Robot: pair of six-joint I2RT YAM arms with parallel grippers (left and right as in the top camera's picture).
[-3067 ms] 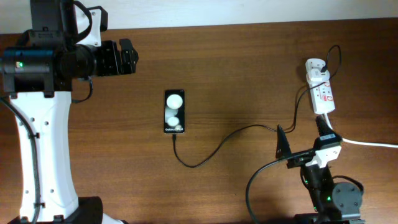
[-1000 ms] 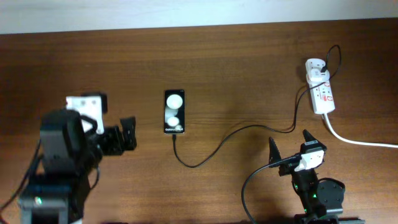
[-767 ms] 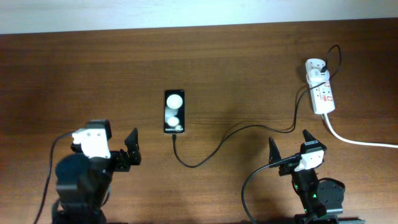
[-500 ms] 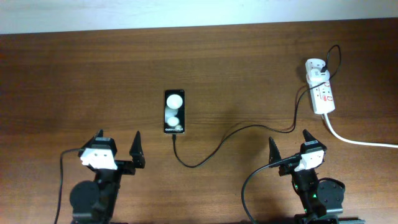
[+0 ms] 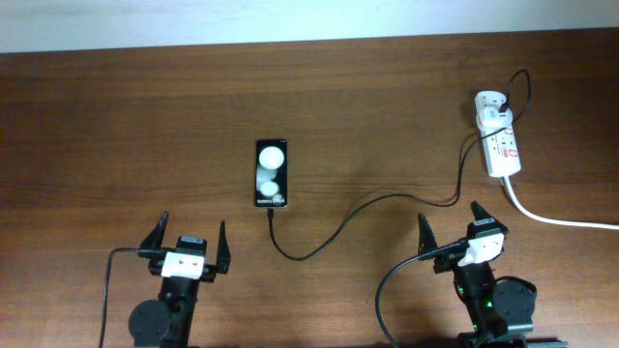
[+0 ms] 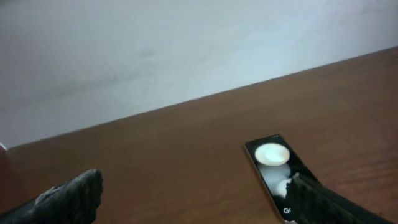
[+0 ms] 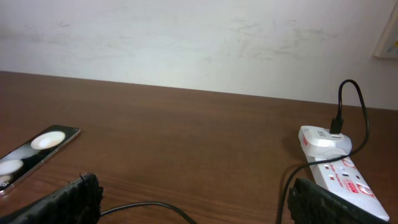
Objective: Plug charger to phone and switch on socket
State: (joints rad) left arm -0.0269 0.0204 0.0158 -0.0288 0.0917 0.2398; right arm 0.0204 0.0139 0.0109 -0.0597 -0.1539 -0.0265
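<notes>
The black phone (image 5: pixel 272 174) lies flat at mid-table, two white blobs on its screen. The thin black charger cable (image 5: pixel 340 222) runs from the phone's near end, curves right and climbs to the white plug head (image 5: pixel 492 102) at the far end of the socket (image 5: pixel 503 150). Whether its tip sits in the phone I cannot tell. My left gripper (image 5: pixel 190 238) stands open near the front edge, below and left of the phone (image 6: pixel 272 164). My right gripper (image 5: pixel 449 224) is open, below and left of the socket (image 7: pixel 341 171), with cable (image 7: pixel 149 206) lying on the table beyond its fingertips (image 7: pixel 69 199), untouched.
A thick white cord (image 5: pixel 561 220) leaves the socket toward the right edge. My arms' own black cables (image 5: pixel 387 295) loop at the front edge. A pale wall (image 7: pixel 199 37) rises behind the table's far edge.
My left arm has drawn back from the table's left side and folded down to the front edge. Earlier, my right gripper pulled back from the socket. Phone and cable stayed put.
</notes>
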